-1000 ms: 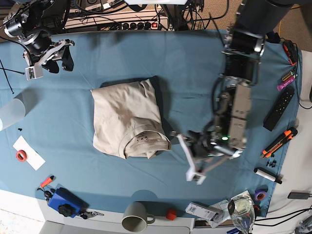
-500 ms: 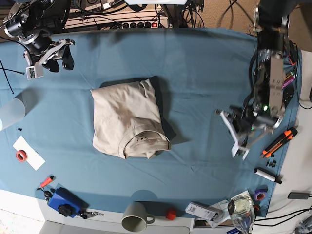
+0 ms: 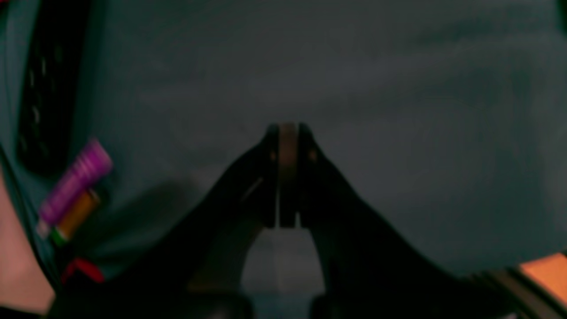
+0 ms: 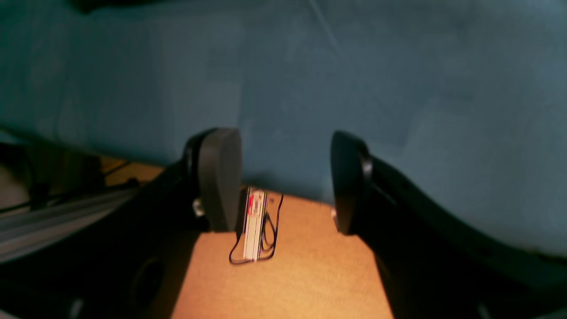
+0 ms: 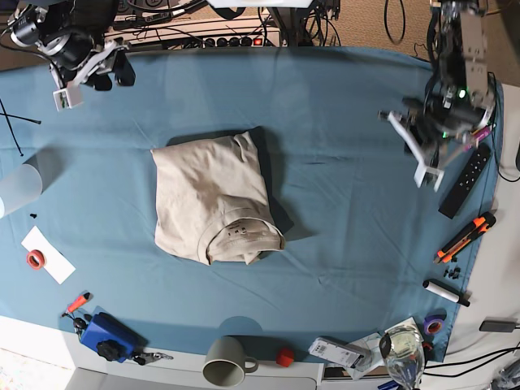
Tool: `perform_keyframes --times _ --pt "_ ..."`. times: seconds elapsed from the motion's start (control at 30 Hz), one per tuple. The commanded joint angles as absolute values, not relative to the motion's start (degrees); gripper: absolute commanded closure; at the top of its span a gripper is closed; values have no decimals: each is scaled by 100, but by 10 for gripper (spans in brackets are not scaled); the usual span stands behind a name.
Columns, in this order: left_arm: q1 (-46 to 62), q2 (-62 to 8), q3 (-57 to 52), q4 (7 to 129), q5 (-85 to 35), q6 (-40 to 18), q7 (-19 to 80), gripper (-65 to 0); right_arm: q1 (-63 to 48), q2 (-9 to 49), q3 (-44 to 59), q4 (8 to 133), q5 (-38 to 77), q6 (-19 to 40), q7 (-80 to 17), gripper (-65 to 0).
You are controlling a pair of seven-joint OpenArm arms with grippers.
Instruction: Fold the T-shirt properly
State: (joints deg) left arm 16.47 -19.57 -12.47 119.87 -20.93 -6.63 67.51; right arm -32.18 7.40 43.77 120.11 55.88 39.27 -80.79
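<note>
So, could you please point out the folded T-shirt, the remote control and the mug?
T-shirt (image 5: 210, 195), base view, middle of the folded body.
Remote control (image 5: 464, 181), base view, its middle.
Mug (image 5: 225, 361), base view, on its rim.

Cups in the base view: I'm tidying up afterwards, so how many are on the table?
2. A beige mug sits at the near edge below the T-shirt; a translucent plastic cup lies at the left edge. More may be hidden.

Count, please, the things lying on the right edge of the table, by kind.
Remote control: 1
Orange marker: 1
White marker: 1
Purple marker: 1
Total: 4
</note>
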Motion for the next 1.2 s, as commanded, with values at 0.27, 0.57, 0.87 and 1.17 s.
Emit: perform_keyframes --times 0.27,0.57,0.87,1.17 --pt "3242 -1953 -1562 12798 -2128 -580 6639 0 -3951 316 4407 12119 5664 4000 -8000 -319" --pt "4630 -1466 -1562 12807 -2126 -589 6130 0 -4692 301 4383 12101 5371 4000 -8000 -319" --pt "4984 -1332 -1562 12654 -2099 -679 5946 0 -4807 349 4274 11354 5063 4000 -8000 -319" --pt "4648 -1315 -1551 10691 -2075 -910 5400 0 -4300 1120 2829 8906 3697 4000 -7032 -319"
